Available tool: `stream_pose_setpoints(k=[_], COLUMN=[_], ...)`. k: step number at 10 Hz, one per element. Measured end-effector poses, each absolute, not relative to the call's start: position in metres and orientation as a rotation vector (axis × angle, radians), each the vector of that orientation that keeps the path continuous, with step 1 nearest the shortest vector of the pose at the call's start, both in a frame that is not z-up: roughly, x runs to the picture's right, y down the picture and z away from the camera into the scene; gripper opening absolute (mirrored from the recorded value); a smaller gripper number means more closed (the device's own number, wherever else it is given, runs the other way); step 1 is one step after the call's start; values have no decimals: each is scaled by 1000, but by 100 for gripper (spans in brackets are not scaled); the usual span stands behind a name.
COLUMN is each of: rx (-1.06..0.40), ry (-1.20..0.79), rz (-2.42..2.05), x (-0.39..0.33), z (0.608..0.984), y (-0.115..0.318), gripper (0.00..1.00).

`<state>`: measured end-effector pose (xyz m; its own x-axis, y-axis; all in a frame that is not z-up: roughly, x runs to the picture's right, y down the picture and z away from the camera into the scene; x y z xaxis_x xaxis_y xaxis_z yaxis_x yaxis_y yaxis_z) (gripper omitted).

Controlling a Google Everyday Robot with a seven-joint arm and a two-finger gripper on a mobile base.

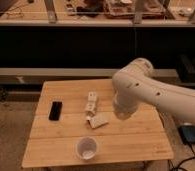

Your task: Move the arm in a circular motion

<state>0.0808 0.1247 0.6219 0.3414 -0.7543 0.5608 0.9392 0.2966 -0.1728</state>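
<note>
The large cream-white arm (156,95) reaches in from the right over the wooden table (61,145). Its bulbous joint (136,80) sits above the table's right half, and a short segment hangs down from it. The gripper (122,114) is at that lower end, well above the tabletop and right of a white packet (97,121). It touches none of the items on the table.
On the table are a black flat device (55,110) at the left, a small white box (91,102) in the middle and a white cup (86,148) near the front edge. A dark shelf runs behind. A dark box (191,134) with cables lies on the floor at the right.
</note>
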Motion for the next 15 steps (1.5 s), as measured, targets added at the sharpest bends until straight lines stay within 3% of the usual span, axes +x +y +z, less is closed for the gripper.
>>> stream_pose_setpoints(k=[4,7,11,15], rx=[-366,-253,-240,-324], ry=[-676,-714,-610,-436], rz=[-1286,-1324,-1364,-1342], x=[-75,-120,-82,12], z=[646,717,794,791], y=[131,89,11,-40], gripper=[9,9,9,9])
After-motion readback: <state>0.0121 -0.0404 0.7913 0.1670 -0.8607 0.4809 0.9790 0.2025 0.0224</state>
